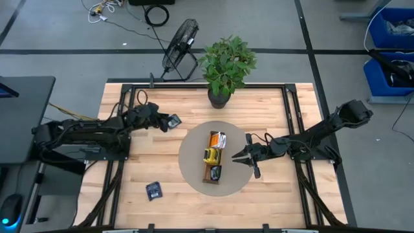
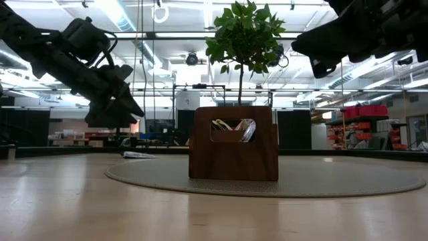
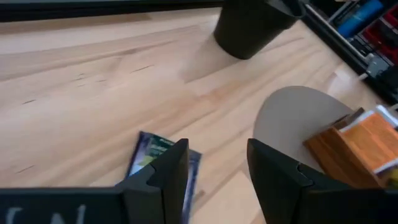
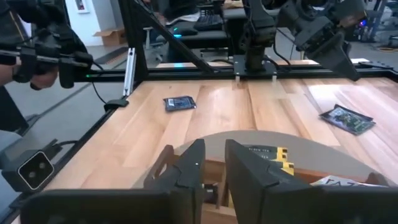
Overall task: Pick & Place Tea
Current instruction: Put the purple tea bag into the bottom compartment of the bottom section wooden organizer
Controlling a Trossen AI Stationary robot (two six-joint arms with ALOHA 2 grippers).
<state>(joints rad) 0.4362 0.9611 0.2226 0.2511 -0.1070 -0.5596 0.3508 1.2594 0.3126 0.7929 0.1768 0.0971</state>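
Note:
A long wooden tray (image 1: 213, 157) stands on a round grey mat (image 1: 191, 152) at the table's middle, with orange (image 1: 215, 139), yellow and dark tea sachets standing in it. A navy tea sachet (image 1: 173, 120) lies flat on the wood left of the mat; in the left wrist view this sachet (image 3: 149, 155) shows partly behind one finger. My left gripper (image 3: 217, 155) hovers open just above and beside it, with nothing between the fingers. Another dark sachet (image 1: 153, 190) lies near the front left. My right gripper (image 4: 214, 158) hangs at the tray's right side, open by a narrow gap and holding nothing.
A potted plant (image 1: 218, 97) stands at the mat's far edge, close to the left gripper's sachet. A black fan (image 1: 180, 48) lies on the floor beyond the table. Black frame rails run along the table's left and right sides. Bare wood lies in front of the mat.

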